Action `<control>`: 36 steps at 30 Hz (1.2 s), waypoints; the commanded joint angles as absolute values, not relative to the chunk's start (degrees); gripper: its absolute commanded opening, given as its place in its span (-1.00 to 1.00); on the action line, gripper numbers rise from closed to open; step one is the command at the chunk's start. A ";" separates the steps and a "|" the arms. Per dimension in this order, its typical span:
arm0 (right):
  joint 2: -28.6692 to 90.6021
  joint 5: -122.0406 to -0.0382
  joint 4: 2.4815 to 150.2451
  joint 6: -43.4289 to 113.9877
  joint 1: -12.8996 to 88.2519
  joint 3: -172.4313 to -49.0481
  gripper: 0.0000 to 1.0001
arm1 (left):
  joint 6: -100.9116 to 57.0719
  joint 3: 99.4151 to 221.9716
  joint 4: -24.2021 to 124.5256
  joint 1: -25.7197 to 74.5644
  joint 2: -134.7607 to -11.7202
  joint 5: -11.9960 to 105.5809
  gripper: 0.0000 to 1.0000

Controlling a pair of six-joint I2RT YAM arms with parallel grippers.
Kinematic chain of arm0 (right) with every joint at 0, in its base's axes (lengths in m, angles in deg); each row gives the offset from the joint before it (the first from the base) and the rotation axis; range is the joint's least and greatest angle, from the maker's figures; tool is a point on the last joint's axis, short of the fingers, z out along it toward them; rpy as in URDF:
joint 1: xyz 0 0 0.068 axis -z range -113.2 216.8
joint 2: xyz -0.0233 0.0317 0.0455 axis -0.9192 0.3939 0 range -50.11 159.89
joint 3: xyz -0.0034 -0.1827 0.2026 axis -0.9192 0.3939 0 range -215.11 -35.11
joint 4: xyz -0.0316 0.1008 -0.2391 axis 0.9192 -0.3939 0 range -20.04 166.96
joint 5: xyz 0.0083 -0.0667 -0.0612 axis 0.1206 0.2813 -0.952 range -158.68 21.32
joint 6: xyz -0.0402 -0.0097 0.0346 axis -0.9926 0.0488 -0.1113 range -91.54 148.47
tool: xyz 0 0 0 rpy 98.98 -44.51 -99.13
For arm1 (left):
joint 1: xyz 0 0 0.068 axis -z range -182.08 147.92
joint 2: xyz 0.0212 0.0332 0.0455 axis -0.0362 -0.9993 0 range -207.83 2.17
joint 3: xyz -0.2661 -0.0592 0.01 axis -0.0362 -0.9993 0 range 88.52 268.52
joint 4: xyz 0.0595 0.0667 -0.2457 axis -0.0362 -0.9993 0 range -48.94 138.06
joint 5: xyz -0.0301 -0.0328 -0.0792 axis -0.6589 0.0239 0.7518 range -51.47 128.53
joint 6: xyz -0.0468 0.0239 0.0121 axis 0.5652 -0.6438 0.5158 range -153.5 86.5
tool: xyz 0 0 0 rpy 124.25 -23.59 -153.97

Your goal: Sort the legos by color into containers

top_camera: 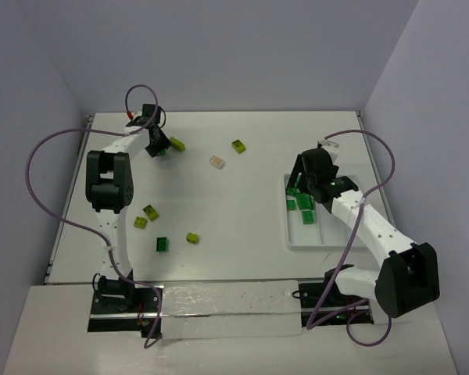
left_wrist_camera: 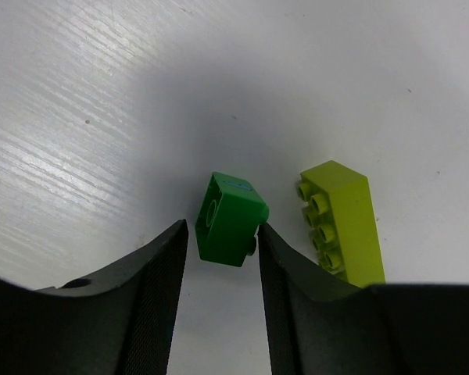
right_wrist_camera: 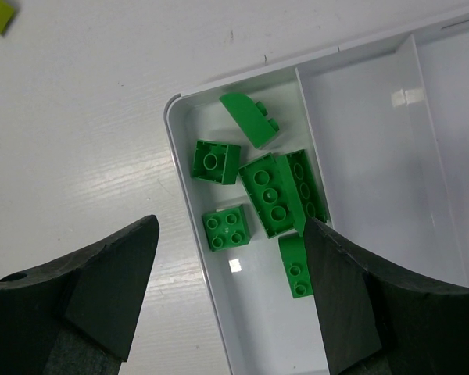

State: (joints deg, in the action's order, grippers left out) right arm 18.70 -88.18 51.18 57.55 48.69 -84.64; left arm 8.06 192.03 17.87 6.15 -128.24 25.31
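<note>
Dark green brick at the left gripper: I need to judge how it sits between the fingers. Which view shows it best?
Left wrist: the dark green brick fills the centre, tilted, between the fingers of the left gripper. Top external shows only a green speck under that gripper; right wrist misses it.

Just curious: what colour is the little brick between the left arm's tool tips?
The brick is dark green, clearest in the left wrist view.

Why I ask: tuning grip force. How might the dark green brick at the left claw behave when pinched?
Small moulded plastic, the dark green brick is likely rigid and light. Lying askew, glossy-faced, it may twist or slip.
</note>
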 commanded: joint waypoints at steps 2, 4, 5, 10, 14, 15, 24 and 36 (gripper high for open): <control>18.11 -88.10 51.77 57.70 48.73 -86.61 0.64 | 6.31 193.33 19.21 6.10 -127.74 24.82 0.04; 17.90 -88.14 51.70 57.73 48.70 -86.57 0.64 | 5.79 194.20 18.90 6.13 -128.40 24.86 -0.07; 17.79 -88.18 51.66 57.73 48.70 -86.54 0.64 | 5.61 194.41 18.83 6.17 -128.54 24.89 -0.14; 17.17 -88.30 51.45 58.00 48.76 -86.24 0.64 | 4.65 193.80 19.10 6.10 -127.92 25.28 -0.74; 16.31 -88.41 50.98 58.10 48.79 -86.17 0.64 | 3.14 191.66 18.32 6.47 -123.97 25.88 -1.00; 15.96 -88.52 50.80 58.16 48.79 -86.17 0.64 | 2.56 190.67 18.20 6.82 -122.35 26.17 -1.00; 11.56 -91.64 47.77 58.27 48.71 -87.24 0.64 | -5.89 181.45 13.85 21.13 -105.78 28.60 -1.00; 0.78 -97.42 44.00 61.07 49.75 -88.02 0.64 | -3.55 179.31 19.70 43.73 -104.70 42.48 -1.00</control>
State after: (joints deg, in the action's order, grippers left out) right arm 4.72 -93.21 45.37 59.20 49.16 -85.29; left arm -4.23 178.69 17.08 41.62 -102.94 37.07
